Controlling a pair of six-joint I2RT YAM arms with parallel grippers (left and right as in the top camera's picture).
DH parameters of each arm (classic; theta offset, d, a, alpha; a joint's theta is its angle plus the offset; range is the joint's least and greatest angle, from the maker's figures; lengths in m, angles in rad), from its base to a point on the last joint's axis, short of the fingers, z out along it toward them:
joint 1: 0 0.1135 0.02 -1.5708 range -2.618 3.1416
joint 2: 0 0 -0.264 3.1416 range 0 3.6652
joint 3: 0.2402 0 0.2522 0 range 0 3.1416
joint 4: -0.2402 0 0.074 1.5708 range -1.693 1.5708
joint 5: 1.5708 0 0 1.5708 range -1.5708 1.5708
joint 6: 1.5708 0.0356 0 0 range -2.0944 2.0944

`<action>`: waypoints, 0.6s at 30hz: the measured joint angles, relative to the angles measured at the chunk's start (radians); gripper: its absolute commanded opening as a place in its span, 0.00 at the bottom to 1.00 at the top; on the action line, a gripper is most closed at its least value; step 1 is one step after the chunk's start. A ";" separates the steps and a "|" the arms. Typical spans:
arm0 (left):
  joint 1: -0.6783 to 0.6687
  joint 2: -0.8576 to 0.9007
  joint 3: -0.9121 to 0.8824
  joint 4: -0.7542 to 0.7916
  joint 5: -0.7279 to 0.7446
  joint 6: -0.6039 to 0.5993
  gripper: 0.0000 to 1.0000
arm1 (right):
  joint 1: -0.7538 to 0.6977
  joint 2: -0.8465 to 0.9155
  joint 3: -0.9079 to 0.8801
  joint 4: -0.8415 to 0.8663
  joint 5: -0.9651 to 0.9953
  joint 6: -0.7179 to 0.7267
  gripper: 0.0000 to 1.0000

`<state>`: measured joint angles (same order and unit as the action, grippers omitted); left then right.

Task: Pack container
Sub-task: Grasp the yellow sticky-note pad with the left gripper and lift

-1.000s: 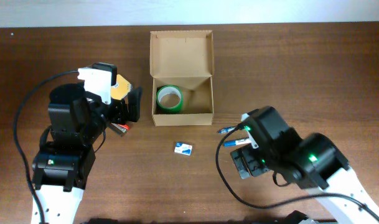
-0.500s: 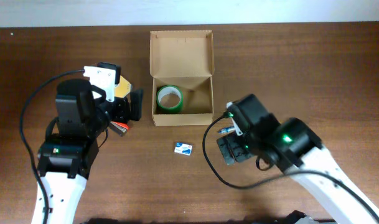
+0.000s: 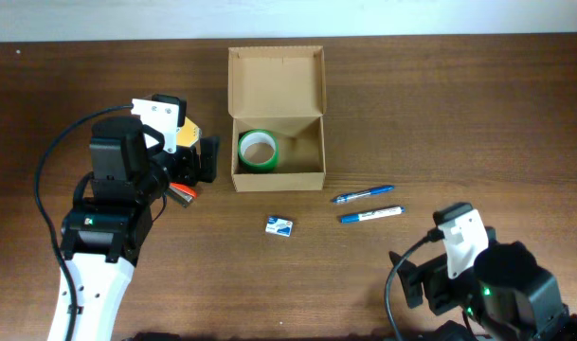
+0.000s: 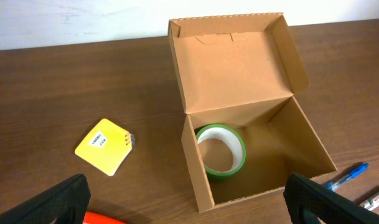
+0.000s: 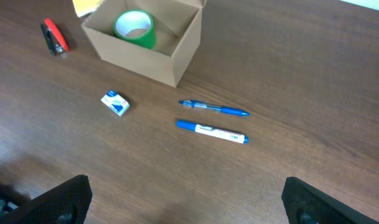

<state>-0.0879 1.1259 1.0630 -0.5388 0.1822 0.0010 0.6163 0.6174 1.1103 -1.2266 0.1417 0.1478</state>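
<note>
Container (image 3: 277, 85), the brown cardboard box, stands open toward the back of the counter (image 3: 477, 114). Its flap lid is thrown back on the far side, and a green tape roll (image 3: 258, 150) lies flat in its left half. The right half is bare.

Nearest me, at the front right, the right fingers (image 5: 58, 199) hang spread wide with nothing between them, well apart from everything. Ahead of them and to their left lies a small blue-and-white packet (image 3: 279, 225). To the right of that is a blue marker (image 3: 371, 214), and just past it a blue pen (image 3: 364, 195). Both lie crosswise, close to parallel with the box's front wall, off its front right corner.

Over on the left, a red-and-black thing (image 5: 54, 36) lies near the box's front left corner; I can't tell what it is. The left fingers (image 4: 58, 202) hover there, spread wide and empty, just beside the box's left wall. A yellow notepad (image 4: 105, 146) lies on the counter to the left of the box.

From the left fingers the box lies ahead and to the right, so that arm is much the nearer to it. The pen and marker are on the right arm's side. As I see it, picking either would mean reaching forward and left, with the fingers set across the long axis.
</note>
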 measured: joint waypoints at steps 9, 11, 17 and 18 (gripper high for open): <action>0.000 0.005 0.000 0.000 -0.008 0.000 1.00 | 0.000 -0.013 -0.008 0.005 0.000 -0.002 0.99; 0.000 0.013 0.000 -0.006 -0.018 0.000 1.00 | 0.000 -0.013 -0.008 0.005 0.000 -0.002 0.99; 0.000 0.056 0.000 -0.029 -0.068 -0.001 0.99 | 0.000 -0.013 -0.008 0.005 0.000 -0.002 0.99; 0.000 0.071 0.000 -0.030 -0.086 -0.005 0.99 | 0.000 -0.013 -0.008 0.005 0.000 -0.002 0.99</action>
<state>-0.0879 1.1969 1.0630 -0.5690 0.0963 -0.0040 0.6163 0.6041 1.1019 -1.2213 0.1421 0.1463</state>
